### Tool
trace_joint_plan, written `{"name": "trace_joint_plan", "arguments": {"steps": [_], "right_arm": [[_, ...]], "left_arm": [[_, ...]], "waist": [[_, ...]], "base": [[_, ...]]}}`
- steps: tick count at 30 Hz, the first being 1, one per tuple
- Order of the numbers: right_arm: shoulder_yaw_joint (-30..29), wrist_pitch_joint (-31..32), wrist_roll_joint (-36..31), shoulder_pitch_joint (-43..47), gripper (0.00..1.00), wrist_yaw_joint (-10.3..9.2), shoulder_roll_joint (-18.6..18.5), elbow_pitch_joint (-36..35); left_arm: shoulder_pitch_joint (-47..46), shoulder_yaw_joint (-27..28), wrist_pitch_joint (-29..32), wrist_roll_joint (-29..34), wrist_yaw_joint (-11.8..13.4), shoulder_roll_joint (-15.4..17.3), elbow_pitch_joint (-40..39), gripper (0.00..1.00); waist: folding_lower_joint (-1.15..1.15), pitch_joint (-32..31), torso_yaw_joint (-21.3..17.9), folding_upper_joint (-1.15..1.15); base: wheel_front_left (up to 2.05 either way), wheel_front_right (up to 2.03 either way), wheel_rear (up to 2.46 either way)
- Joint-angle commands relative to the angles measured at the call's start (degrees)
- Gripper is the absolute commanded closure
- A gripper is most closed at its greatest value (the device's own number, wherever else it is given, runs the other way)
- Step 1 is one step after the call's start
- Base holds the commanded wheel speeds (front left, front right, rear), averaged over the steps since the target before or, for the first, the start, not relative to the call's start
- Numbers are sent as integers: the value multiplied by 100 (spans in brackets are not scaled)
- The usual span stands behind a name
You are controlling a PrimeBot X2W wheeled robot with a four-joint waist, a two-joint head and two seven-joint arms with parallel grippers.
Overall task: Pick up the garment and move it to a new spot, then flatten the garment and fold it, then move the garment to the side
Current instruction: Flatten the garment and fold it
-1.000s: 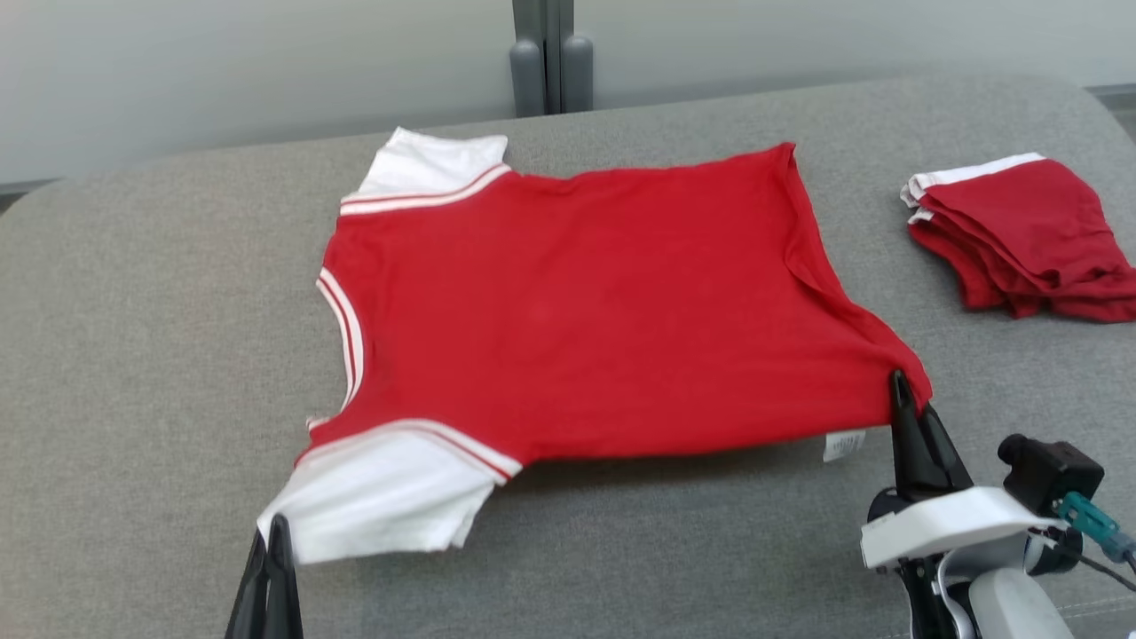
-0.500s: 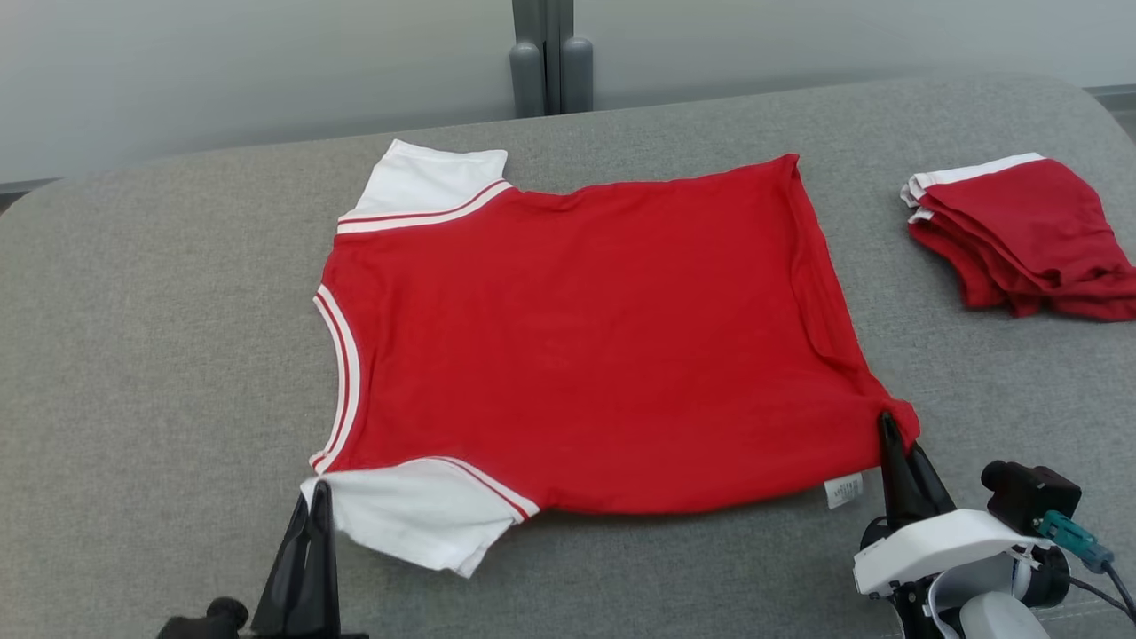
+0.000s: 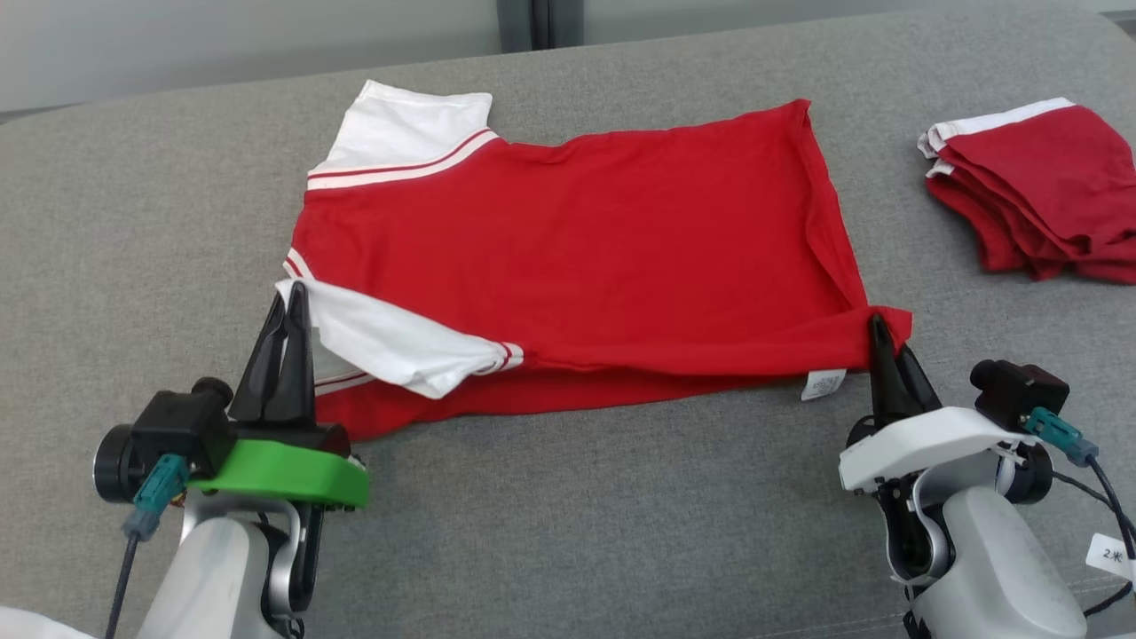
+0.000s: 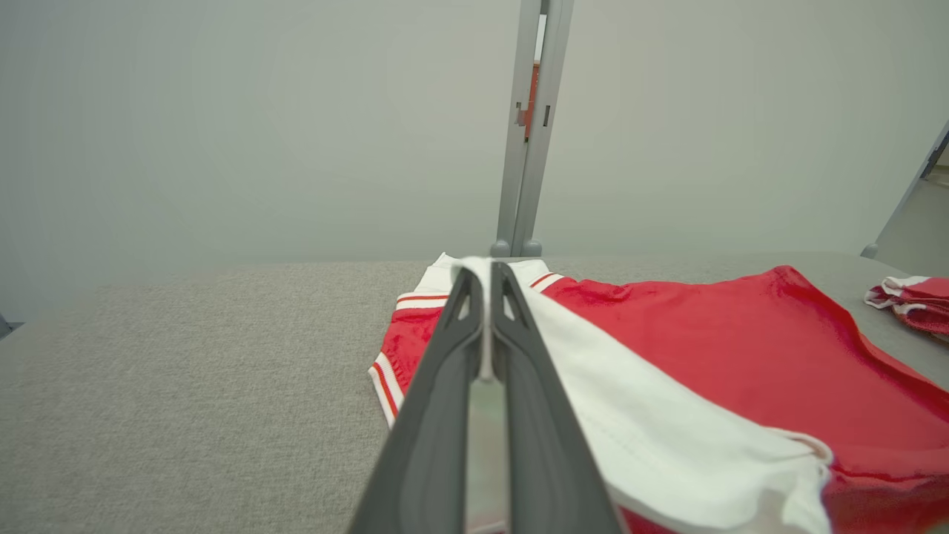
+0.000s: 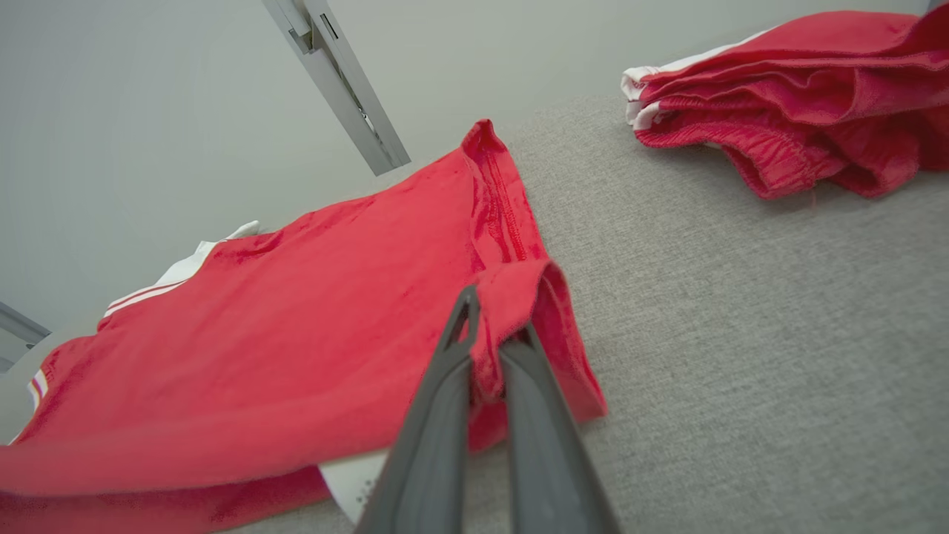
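While near edge hung lifted for fold, red garment (image 3: 577,240) lay on bench (image 3: 568,524): left gripper (image 3: 296,291) fingers (image 3: 273,359) pinched white sleeve (image 3: 390,342) at 8 o'clock, right gripper (image 3: 877,325) fingers (image 3: 890,383) clamped hem corner (image 3: 895,321) at 4 o'clock, likely to let edge go.

Folded pile (image 3: 1047,186) runs off right edge (label (image 3: 822,385) print unreadable).

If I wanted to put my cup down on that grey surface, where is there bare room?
Bare patches: the grey surface left of the shirt, the near strip between the left gripper and right gripper, and the gap between shirt and folded pile. Crowded: the middle, under the shirt, and the far right, under the pile.
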Motion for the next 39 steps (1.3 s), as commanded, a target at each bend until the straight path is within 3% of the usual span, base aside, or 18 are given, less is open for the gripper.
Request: {"name": "trace_joint_plan", "arguments": {"steps": [1,9,10,11,12,20,29,39], "right_arm": [[-15,-34,-42,-144,100,-10,-17,82],[-34,-74,-61,-717,100,-10,-18,555],[-33,-77,-60,-774,89,-10,-19,609],[-50,-70,-26,-868,0,-10,-19,639],[-64,-72,-15,-891,0,-10,-19,625],[-180,-72,-105,-822,0,-10,-18,317],[-545,-71,-613,-270,0,-9,-13,-406],[-505,239,-916,355,0,-10,-19,-807]], "left_arm": [[-215,37,-20,40,-35,-15,161,100],[-931,75,-49,134,-160,-150,1074,100],[-1014,89,-51,153,-157,-181,1165,100],[-1105,125,-53,182,-130,-226,1315,13],[-1137,158,-52,193,-113,-249,1352,0],[-986,499,-50,350,-87,-408,1060,0],[19,769,5,240,-266,-410,664,0],[707,715,1497,-172,-167,-339,612,0]], "waist": [[0,173,-49,0],[0,420,-76,0],[0,433,-74,0],[0,446,-74,0],[0,447,-75,0],[0,322,-71,0],[0,-56,-23,0],[0,-257,59,0]], "base": [[0,0,0],[0,0,0],[0,0,0],[0,0,0],[0,0,0],[0,0,0],[0,0,0],[0,0,0]]}}
